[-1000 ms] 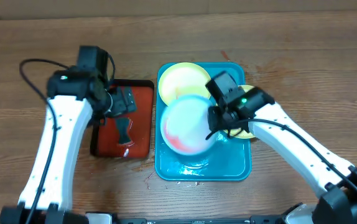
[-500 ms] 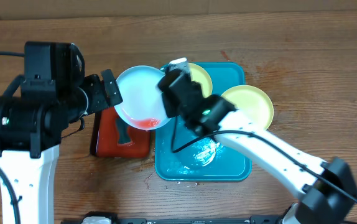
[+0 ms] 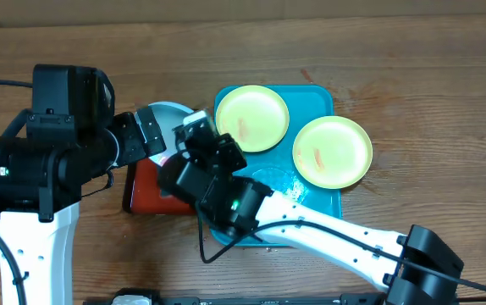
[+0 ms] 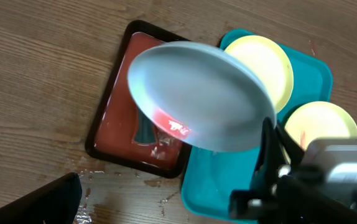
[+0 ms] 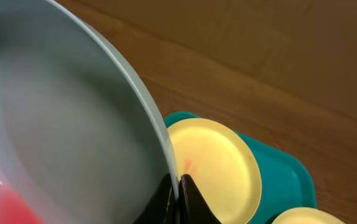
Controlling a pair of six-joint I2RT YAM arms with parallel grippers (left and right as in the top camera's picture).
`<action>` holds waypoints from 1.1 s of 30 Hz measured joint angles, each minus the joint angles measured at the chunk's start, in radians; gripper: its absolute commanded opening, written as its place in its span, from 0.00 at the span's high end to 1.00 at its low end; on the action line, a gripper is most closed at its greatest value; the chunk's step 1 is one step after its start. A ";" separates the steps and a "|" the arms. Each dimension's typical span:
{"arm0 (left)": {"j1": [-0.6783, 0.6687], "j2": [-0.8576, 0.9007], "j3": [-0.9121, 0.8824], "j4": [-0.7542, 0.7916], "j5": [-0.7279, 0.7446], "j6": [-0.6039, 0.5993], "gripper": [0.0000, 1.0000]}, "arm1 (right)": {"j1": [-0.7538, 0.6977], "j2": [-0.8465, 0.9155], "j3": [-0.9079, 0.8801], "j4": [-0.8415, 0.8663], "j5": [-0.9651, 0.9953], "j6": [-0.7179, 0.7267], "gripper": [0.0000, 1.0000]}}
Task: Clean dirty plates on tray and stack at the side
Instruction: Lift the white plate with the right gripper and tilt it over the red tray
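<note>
Above the red tray (image 4: 113, 130), blue-white plate (image 4: 197, 93) in right fingers (image 5: 194, 208)

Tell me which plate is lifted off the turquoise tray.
The pale blue-white plate, gripped at its rim by the right tool; both yellow-green plates rest on the tray.

Overhead, most of the blue-white plate (image 3: 168, 110) and red tray (image 3: 141, 191) are covered; the right wrist view blurs the plate.

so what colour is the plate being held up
Pale blue-white plate with a red smear near one edge; clearest in the left wrist view.
</note>
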 measured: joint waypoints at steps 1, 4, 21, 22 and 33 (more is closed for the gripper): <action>0.000 0.002 0.000 0.000 0.000 0.000 0.00 | 0.010 0.000 0.000 0.003 0.009 -0.011 0.96; 0.000 0.011 0.000 0.000 0.000 0.000 0.00 | 0.029 0.000 0.000 0.006 0.025 -0.033 0.96; 0.000 0.025 0.000 -0.001 0.000 0.000 0.00 | 0.034 0.000 0.000 0.055 0.048 -0.175 0.96; 0.000 0.025 0.000 -0.001 0.000 0.000 0.00 | 0.034 0.000 0.000 0.055 0.048 -0.177 0.96; 0.000 0.025 0.000 -0.002 0.000 0.000 0.00 | 0.035 0.000 0.000 0.061 0.048 -0.209 0.96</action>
